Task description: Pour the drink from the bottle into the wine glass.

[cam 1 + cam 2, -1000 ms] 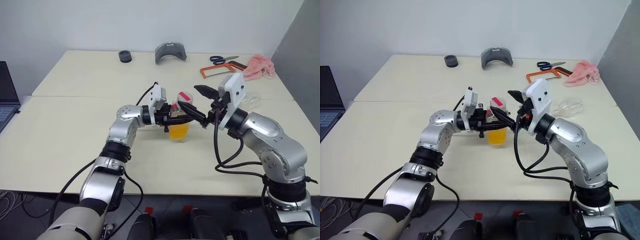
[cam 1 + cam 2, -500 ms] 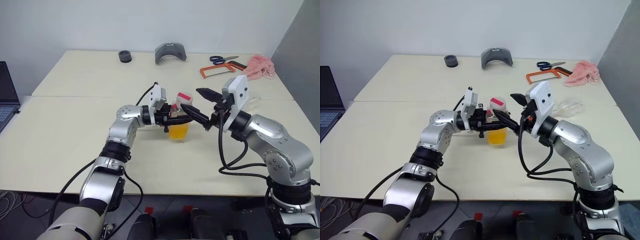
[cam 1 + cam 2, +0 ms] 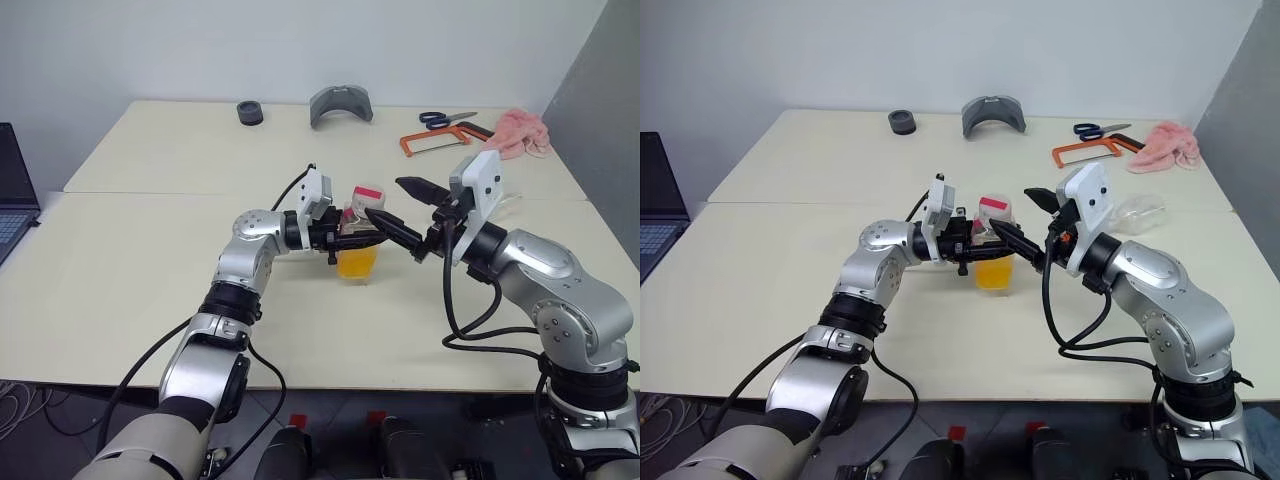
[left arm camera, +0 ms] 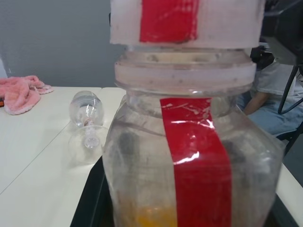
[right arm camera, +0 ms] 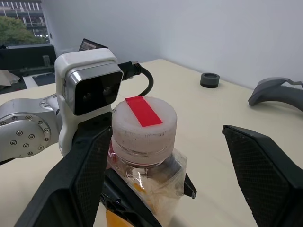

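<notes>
Fingers of the left gripper point(image 3: 345, 238) clamped on the bottle point(image 3: 359, 237), held upright just above the bench point(image 3: 150, 260) near its middle. Fingers of the right gripper point(image 3: 398, 212) spread wide, one to each side of the bottle's cap point(image 5: 143, 123), touching nothing that can be made out. Cap seen to be white with a red strip across the top, seated on the neck. Drink point(image 3: 357, 262) pooled orange-yellow in the lower part of the bottle.

Judged progress: early. Bottle picked up and presented to the other arm; cap not yet off, so nothing poured. Wine glass point(image 4: 86, 118) lying on its side on the bench, well apart from the bottle, near the pink cloth point(image 3: 520, 133); appears empty. Left to do, by this reading: grip and remove the cap, stand the glass on its foot or otherwise steady it, bring the bottle over and tip the drink in.

Labels: red strip running down the bottle's clear wall, another on the cap. No brand, lettering or print readable on either, nor anywhere else on the bench.
</notes>
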You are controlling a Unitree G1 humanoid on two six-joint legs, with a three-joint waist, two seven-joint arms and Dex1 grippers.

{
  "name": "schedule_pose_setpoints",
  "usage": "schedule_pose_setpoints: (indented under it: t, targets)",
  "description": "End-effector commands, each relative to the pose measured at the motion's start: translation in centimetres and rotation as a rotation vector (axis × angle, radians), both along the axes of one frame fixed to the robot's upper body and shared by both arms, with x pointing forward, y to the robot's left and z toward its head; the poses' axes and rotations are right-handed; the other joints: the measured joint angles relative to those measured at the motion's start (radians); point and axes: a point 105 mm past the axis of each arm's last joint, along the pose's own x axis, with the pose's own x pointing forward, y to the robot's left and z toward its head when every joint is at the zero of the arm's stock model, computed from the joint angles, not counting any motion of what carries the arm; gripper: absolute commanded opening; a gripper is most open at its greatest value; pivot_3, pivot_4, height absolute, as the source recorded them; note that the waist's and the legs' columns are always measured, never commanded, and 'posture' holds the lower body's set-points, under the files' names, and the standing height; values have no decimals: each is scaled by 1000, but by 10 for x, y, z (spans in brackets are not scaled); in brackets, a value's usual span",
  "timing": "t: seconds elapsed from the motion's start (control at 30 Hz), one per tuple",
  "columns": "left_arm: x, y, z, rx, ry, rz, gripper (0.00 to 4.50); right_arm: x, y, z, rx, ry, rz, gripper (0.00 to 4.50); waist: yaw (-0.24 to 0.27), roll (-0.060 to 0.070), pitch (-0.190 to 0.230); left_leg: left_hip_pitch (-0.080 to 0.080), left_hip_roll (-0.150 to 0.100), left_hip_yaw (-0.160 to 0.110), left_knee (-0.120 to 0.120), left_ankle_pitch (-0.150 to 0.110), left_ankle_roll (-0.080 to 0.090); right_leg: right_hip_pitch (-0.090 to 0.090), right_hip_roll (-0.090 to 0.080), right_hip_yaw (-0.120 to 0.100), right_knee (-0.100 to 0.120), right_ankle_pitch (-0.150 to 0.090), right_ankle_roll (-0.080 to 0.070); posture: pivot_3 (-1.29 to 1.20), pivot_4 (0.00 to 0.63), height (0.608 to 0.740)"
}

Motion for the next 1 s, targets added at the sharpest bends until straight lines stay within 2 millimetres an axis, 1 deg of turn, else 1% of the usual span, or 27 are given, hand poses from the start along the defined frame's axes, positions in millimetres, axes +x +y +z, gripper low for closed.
schedule_pose_setpoints:
  t: [0.03,0.2,0.5,0.8,1.0]
  targets:
    - [-2,0,14,-24,-60,-13,1584,-2,-9,9,2,-43,-25,3956,0,0,0,0,0,0,0,0,0,0,0,0,0,0,0,0,150,740]
    - [-2,-1,14,-25,-59,-13,1584,-4,-8,8,-1,-43,-19,3956,0,0,0,0,0,0,0,0,0,0,0,0,0,0,0,0,150,740]
    - [-1,-1,14,-30,-61,-5,1584,-12,-3,9,4,-33,40,3956,0,0,0,0,0,0,0,0,0,0,0,0,0,0,0,0,150,740]
    - [0,0,16,-37,-70,9,1584,-15,-9,10,-6,-16,59,3956,1,0,0,0,0,0,0,0,0,0,0,0,0,0,0,0,150,740]
    - [1,1,17,-44,-75,20,1584,-23,-12,5,-53,4,114,3956,1,0,0,0,0,1,0,0,0,0,0,0,0,0,0,0,150,740]
